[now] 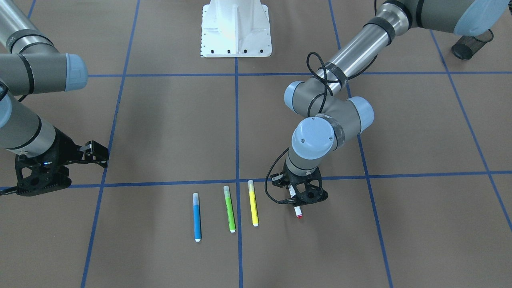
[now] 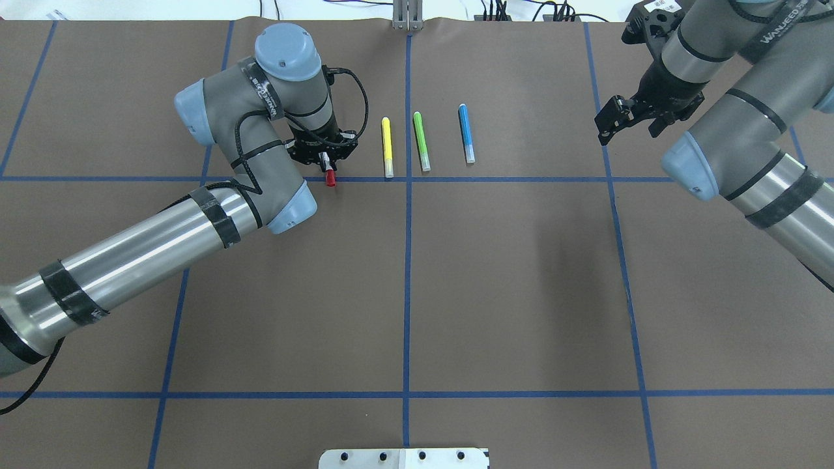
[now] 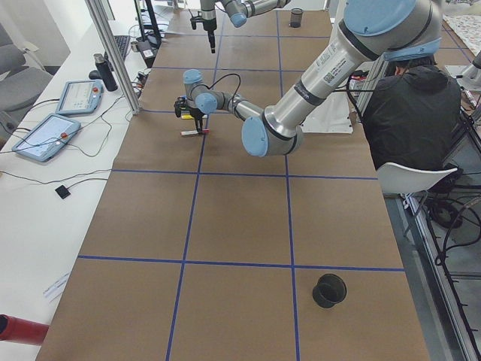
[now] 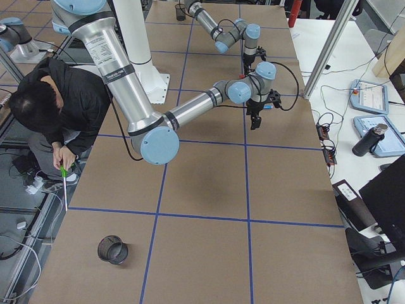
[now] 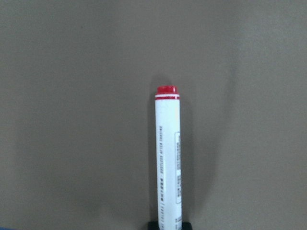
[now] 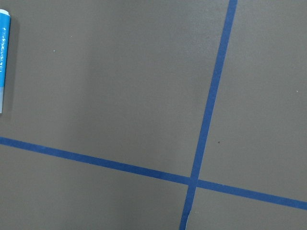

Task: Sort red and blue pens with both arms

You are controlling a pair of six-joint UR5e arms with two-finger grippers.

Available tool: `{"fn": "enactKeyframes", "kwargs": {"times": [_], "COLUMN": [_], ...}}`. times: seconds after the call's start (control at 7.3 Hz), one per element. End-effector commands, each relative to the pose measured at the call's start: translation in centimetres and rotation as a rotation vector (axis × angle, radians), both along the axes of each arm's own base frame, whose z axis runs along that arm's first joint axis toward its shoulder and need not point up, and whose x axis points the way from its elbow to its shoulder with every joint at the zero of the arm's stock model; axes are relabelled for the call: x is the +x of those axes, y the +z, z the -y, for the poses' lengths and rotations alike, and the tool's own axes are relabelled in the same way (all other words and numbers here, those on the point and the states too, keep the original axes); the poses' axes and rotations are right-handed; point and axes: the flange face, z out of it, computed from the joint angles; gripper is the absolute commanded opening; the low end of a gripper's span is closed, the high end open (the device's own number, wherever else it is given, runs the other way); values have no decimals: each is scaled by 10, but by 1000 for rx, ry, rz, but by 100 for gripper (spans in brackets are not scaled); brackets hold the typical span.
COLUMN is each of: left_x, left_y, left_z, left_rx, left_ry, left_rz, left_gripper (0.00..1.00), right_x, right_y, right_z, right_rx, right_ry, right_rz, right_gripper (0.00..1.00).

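The red pen [image 1: 298, 212], white-barrelled with a red cap [image 2: 330, 178], lies low over the brown table, left of the pen row in the overhead view. My left gripper [image 2: 325, 161] stands straight down over it and is shut on its barrel; the left wrist view shows the printed barrel [image 5: 168, 158] running up from the pads. The blue pen [image 2: 466, 133] lies at the row's other end, and its edge shows in the right wrist view [image 6: 3, 57]. My right gripper [image 2: 614, 122] hovers open and holds nothing, to the right of the blue pen.
A green marker [image 2: 421, 141] and a yellow marker [image 2: 387, 146] lie between the two pens. A black mesh cup [image 1: 472, 44] stands near the left arm's side, another [image 4: 112, 249] at the right end. A person [image 3: 409, 113] crouches beside the table. The white robot base [image 1: 236, 28] sits centrally.
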Motion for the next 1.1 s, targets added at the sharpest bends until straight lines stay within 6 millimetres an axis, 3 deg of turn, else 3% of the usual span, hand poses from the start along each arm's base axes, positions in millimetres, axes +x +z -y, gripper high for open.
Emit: {"fn": "enactKeyframes", "kwargs": {"times": [0.0, 0.27, 0.55, 0.68, 0.82, 0.96], "left_x": [-28, -69, -107, -129, -159, -193], "left_y": [-24, -38, -29, -24, -17, 1], "left_z": [9, 29, 53, 57, 52, 39], "left_rx": [-14, -51, -40, -70, -85, -86], "left_ry": [-18, -21, -9, 16, 53, 55], "left_rz": [-9, -66, -43, 15, 71, 87], "left_gripper": [0, 0, 0, 0, 0, 0], "right_x": [0, -17, -52, -69, -86, -108], "right_y": [-1, -27, -56, -70, -92, -100], "right_z": [1, 24, 71, 84, 91, 90], "right_rx": [-2, 6, -15, -26, -56, -67], "right_ry": [0, 0, -8, -12, 13, 30], "right_rz": [2, 11, -2, -6, -3, 3], "right_gripper": [100, 100, 100, 100, 100, 100]}}
